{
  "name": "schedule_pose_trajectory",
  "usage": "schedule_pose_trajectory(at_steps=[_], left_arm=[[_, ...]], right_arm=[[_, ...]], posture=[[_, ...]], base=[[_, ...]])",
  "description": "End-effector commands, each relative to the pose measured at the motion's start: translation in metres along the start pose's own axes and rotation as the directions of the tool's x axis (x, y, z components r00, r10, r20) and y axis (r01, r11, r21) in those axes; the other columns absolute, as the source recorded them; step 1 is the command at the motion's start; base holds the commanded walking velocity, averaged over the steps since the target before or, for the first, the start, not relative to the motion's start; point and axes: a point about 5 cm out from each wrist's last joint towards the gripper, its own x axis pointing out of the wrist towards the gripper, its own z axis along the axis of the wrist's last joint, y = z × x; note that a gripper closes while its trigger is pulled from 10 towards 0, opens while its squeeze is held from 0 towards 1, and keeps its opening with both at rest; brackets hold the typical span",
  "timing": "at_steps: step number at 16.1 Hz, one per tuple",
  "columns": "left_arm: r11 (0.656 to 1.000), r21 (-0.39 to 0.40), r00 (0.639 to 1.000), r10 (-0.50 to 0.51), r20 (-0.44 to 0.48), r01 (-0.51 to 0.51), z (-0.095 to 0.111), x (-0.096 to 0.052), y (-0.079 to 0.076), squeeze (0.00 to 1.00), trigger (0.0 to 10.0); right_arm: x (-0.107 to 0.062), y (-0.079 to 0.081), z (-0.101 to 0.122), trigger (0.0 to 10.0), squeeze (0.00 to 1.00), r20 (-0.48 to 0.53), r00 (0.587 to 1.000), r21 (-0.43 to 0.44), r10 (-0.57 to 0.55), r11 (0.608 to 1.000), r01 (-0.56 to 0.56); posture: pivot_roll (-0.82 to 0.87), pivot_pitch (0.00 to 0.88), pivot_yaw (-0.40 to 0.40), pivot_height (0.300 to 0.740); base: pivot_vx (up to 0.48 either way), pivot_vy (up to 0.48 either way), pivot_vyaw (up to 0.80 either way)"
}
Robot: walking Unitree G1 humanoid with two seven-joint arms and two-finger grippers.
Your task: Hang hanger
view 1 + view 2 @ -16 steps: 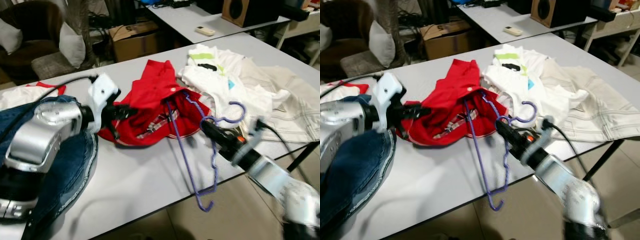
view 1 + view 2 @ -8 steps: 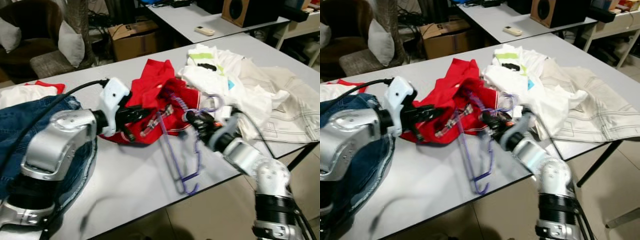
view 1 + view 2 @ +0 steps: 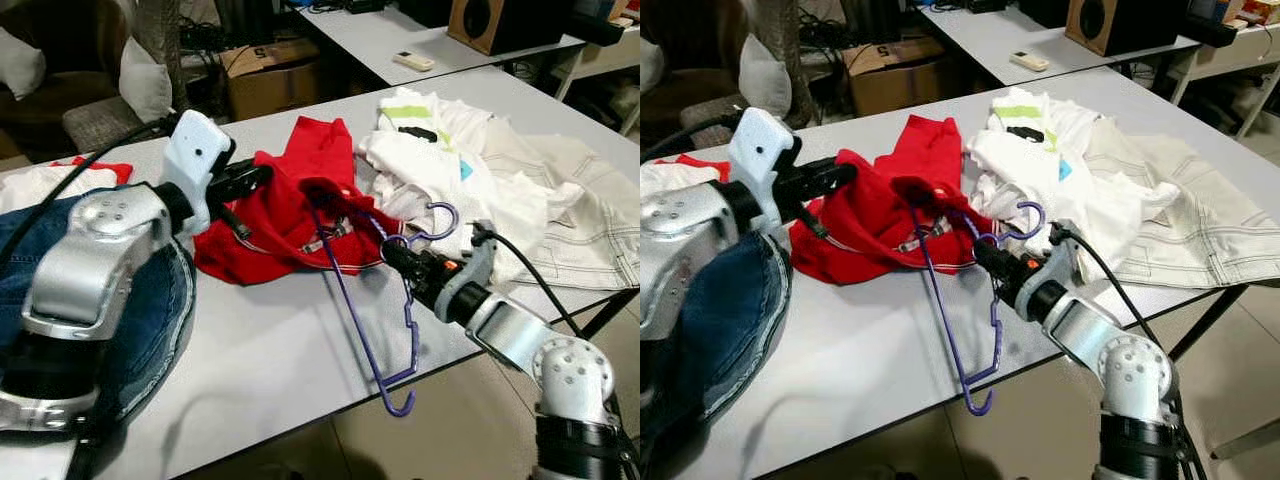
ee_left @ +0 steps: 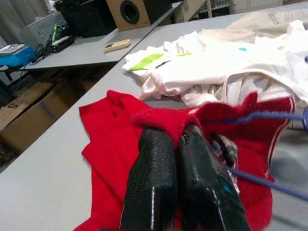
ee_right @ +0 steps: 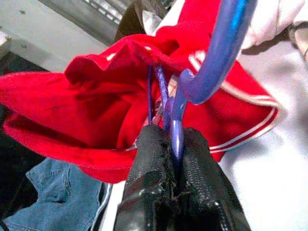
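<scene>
Right tool (image 3: 392, 256) grips hanger (image 3: 372, 300) (hook up, upright-ish).

A thin purple wire hanger (image 3: 372, 300) lay tilted across the table's near edge, its lower corner overhanging. One upper arm was tucked inside a crumpled red shirt (image 3: 290, 215) with white trim, and its hook (image 3: 440, 222) curled up beside the white clothes.

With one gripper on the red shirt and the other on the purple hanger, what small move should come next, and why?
Probably the right gripper should slide the purple wire hanger further into the red shirt. It is shut on the hanger near the hook, the left gripper pinches the shirt's edge up, and one hanger end already sits in that opening while the other hangs past the grey table edge.
</scene>
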Motion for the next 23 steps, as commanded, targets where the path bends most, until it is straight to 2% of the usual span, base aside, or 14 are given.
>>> schedule_pose_trajectory(at_steps=[1,3,4,5,6,9,10,13,14,17,19,20,22,23], left_arm=[[0.999,0.018,0.999,-0.039,0.002,0.039,0.002,-0.004,-0.003,0.0,0.0],[0.992,0.022,0.99,-0.123,-0.066,0.125,-0.01,-0.005,-0.013,0.0,0.0],[0.982,0.027,0.974,-0.179,-0.139,0.185,-0.024,-0.007,-0.023,0.0,0.0],[0.977,0.034,0.965,-0.201,-0.166,0.209,-0.03,-0.008,-0.027,0.0,0.0],[0.964,0.023,0.947,-0.257,-0.192,0.266,-0.036,-0.01,-0.037,0.0,0.0],[0.925,-0.03,0.913,-0.379,-0.151,0.378,-0.031,-0.01,-0.055,0.0,0.0],[0.912,-0.049,0.904,-0.41,-0.122,0.407,-0.028,-0.009,-0.06,0.0,0.0],[0.869,-0.121,0.874,-0.485,-0.026,0.479,-0.017,-0.008,-0.075,0.0,0.0],[0.861,-0.13,0.866,-0.499,-0.036,0.491,-0.019,-0.01,-0.076,0.0,0.0],[0.846,-0.173,0.855,-0.518,-0.04,0.505,-0.023,-0.013,-0.08,0.0,0.0],[0.853,-0.176,0.862,-0.506,-0.044,0.492,-0.024,-0.008,-0.082,0.0,0.0],[0.838,-0.189,0.852,-0.523,-0.015,0.511,-0.02,-0.007,-0.085,0.0,0.0],[0.809,-0.206,0.831,-0.554,0.042,0.55,-0.012,-0.002,-0.094,0.0,0.0],[0.776,-0.234,0.809,-0.579,0.104,0.586,-0.005,0.002,-0.102,0.0,0.0]], right_arm=[[0.0,0.005,0.006,10.0,0.0,0.032,0.999,0.006,0.01,1.0,-0.01],[0.004,0.012,0.013,10.0,0.0,0.088,0.995,0.05,0.037,0.998,-0.041],[0.008,0.019,0.021,10.0,0.0,0.177,0.984,0.084,0.027,0.996,-0.042],[0.011,0.02,0.025,10.0,0.0,0.228,0.974,0.116,0.01,0.993,-0.038],[0.019,0.022,0.029,10.0,0.0,0.317,0.948,0.22,-0.034,0.975,-0.039],[0.043,0.028,0.026,10.0,0.0,0.376,0.922,0.45,-0.095,0.888,-0.092],[0.051,0.032,0.027,10.0,0.0,0.384,0.918,0.487,-0.095,0.866,-0.114],[0.07,0.041,0.038,10.0,0.0,0.42,0.903,0.535,-0.096,0.83,-0.161],[0.074,0.043,0.041,10.0,0.0,0.432,0.897,0.572,-0.097,0.798,-0.19],[0.084,0.05,0.045,10.0,0.0,0.443,0.893,0.62,-0.077,0.746,-0.243],[0.089,0.059,0.045,10.0,0.0,0.444,0.896,0.615,-0.032,0.738,-0.278],[0.091,0.062,0.045,10.0,0.0,0.441,0.897,0.615,-0.017,0.733,-0.289],[0.095,0.066,0.043,10.0,0.0,0.428,0.904,0.587,0.007,0.758,-0.284],[0.097,0.066,0.042,10.0,0.0,0.425,0.905,0.587,0.007,0.759,-0.281]], posture=[[0.0,0.0,0.074,0.74],[0.01,0.0,0.075,0.74],[0.01,0.0,0.076,0.74],[0.01,0.0,0.076,0.74],[0.01,0.0,0.076,0.74],[0.02,0.0,0.08,0.74],[0.02,0.0,0.081,0.74],[0.03,0.0,0.077,0.74],[0.03,0.0,0.075,0.74],[0.03,0.0,0.072,0.74],[0.03,0.0,0.074,0.74],[0.03,0.0,0.074,0.74],[0.03,0.0,0.074,0.74],[0.03,0.0,0.073,0.74]], base=[[0.0,0.0,0.0],[0.0,0.0,0.0],[0.0,0.0,0.0],[0.0,0.0,0.0],[0.0,0.0,0.0],[0.0,0.0,0.0],[0.0,0.0,0.0],[0.0,0.0,0.0],[0.0,0.0,0.0],[0.0,0.0,0.0],[0.0,0.0,0.0],[0.0,0.0,0.0],[0.0,0.0,0.0],[0.0,0.0,0.0]])
